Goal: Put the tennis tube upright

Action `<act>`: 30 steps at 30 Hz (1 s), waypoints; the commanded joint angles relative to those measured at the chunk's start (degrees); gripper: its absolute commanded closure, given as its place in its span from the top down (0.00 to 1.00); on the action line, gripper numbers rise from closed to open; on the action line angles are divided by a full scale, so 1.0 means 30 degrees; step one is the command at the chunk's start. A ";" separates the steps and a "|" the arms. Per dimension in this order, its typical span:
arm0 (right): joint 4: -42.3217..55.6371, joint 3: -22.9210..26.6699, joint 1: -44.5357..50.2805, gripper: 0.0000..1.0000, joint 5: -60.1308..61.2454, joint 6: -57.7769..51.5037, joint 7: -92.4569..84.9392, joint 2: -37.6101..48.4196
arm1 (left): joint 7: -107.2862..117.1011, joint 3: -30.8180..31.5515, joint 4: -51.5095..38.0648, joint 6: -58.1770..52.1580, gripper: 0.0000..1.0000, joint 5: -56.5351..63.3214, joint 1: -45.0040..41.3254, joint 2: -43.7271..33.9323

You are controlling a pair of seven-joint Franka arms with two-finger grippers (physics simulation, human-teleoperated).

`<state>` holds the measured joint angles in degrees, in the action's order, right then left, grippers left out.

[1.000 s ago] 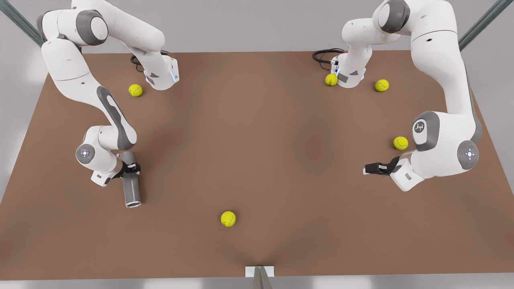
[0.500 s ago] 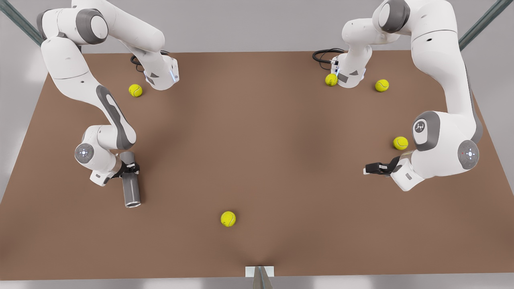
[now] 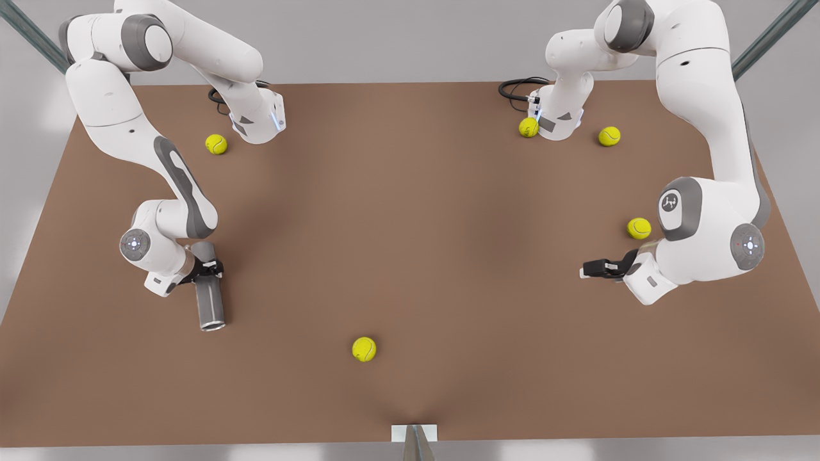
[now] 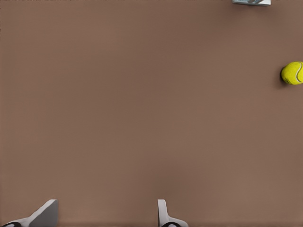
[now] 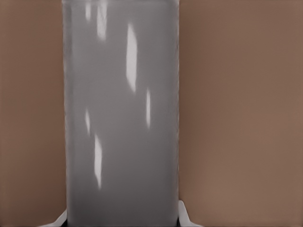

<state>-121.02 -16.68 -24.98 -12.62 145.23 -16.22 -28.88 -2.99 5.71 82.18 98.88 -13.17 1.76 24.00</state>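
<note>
Your right hand (image 3: 206, 269), at the front view's left, pinches the tennis tube (image 3: 208, 289) partway along its length, fingers clamped on either side of the barrel. The tube lies nearly flat over the brown counter (image 3: 410, 256), silvery rim toward the camera; whether it rests on the surface or hangs just clear cannot be told. Your left hand (image 3: 586, 269) waits at the front view's right, low over bare counter, fingers spread and holding nothing.

The risk lies in the surface. The tube is a smooth, glossy cylinder, bright streaks of light running down its grey wall in the right wrist view, and narrow fingertips on a round, slick wall give little purchase. Tilt it up quickly and it could twist in the grip or slide out. It looks hollow and slim, so if set down off-square it may well tip over. The grip sits away from the rimmed end, leaving much of the tube hanging beyond the fingers.

Fuzzy yellow-green tennis balls dot the counter, the nearest loose ball (image 3: 364, 349) well apart from the tube.
</note>
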 commanded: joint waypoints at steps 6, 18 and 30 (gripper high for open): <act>-0.0236 -0.0182 0.0095 0.75 -0.0129 -0.0804 0.0133 0.1335 | 0.0000 0.0001 0.0000 0.0000 1.00 -0.0005 0.0000 -0.0001; 0.2400 -0.2907 0.4431 0.75 0.0223 -0.0540 -0.8501 0.1013 | 0.0029 0.0030 0.0000 0.0059 1.00 -0.0063 0.0000 0.0057; 0.6766 0.0463 1.4304 0.76 0.3299 0.0544 -1.7035 -0.2005 | 0.0322 0.0176 0.0058 0.0850 1.00 -0.2406 -0.0264 0.1024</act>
<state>-100.72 -13.49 20.39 -1.55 146.83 -67.50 -34.93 -2.04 6.23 82.35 101.43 -19.42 0.86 27.20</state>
